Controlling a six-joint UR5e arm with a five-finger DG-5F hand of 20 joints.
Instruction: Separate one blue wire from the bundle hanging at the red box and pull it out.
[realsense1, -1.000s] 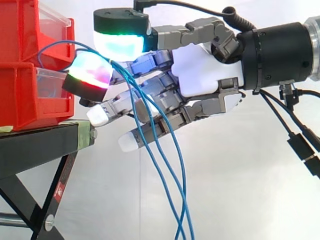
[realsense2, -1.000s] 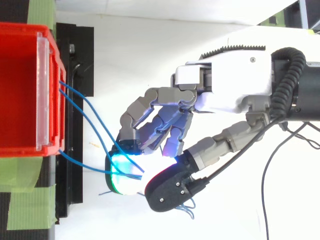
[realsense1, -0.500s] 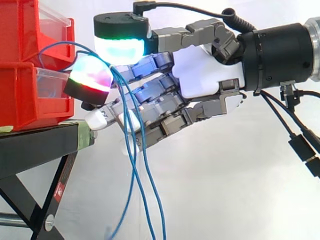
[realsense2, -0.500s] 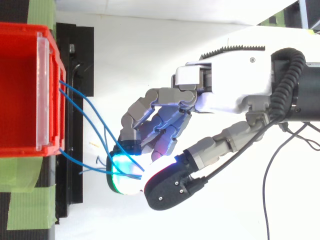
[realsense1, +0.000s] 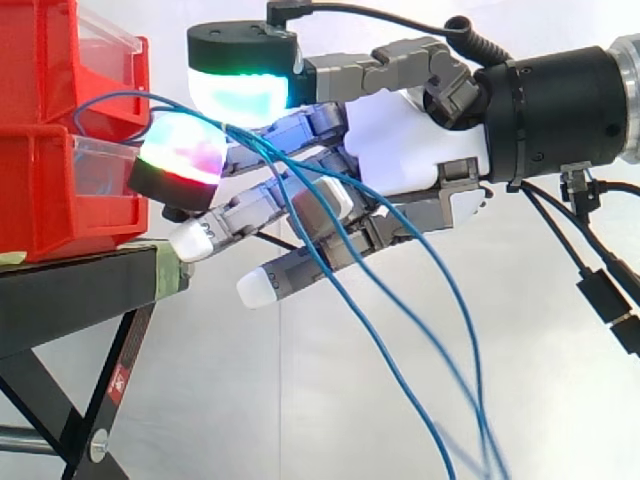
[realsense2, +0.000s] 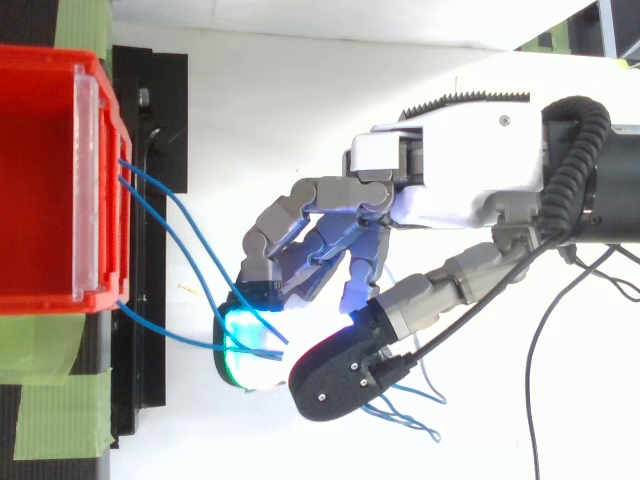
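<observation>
Side view: the only label is a small sticker (realsense1: 117, 381) on the leg of the black bench (realsense1: 70, 285); its print is too small to read. The hand (realsense1: 400, 140) reaches toward the stacked red box (realsense1: 60, 190). The top two fingers (realsense1: 240, 90) close pad to pad, the cyan-green pad above the red-magenta one. The blue wires (realsense1: 243, 138) arch out of the red box, pass through the gap between those two pads and look pinched there. I can't tell from this view how many wires are in the pinch. Past it they drape across the lower fingers, which are spread, one curled back toward the palm, with white tips, then hang down and away under the palm. Green tape (realsense1: 170, 270) sits on the bench edge to the left of the lowest fingertip.

Top view: no readable print. Three blue wires (realsense2: 190, 345) leave the front wall of the red box (realsense2: 40, 170) and cross the bench (realsense2: 160, 90). Two run over the curled finger with the cyan-green pad. All three run into the contact between the cyan-green pad and the black-backed pad. Loose wire ends trail out behind that black-backed pad, on the palm side of the hand (realsense2: 450, 190). Green tape (realsense2: 80, 25) marks the bench corners.
</observation>
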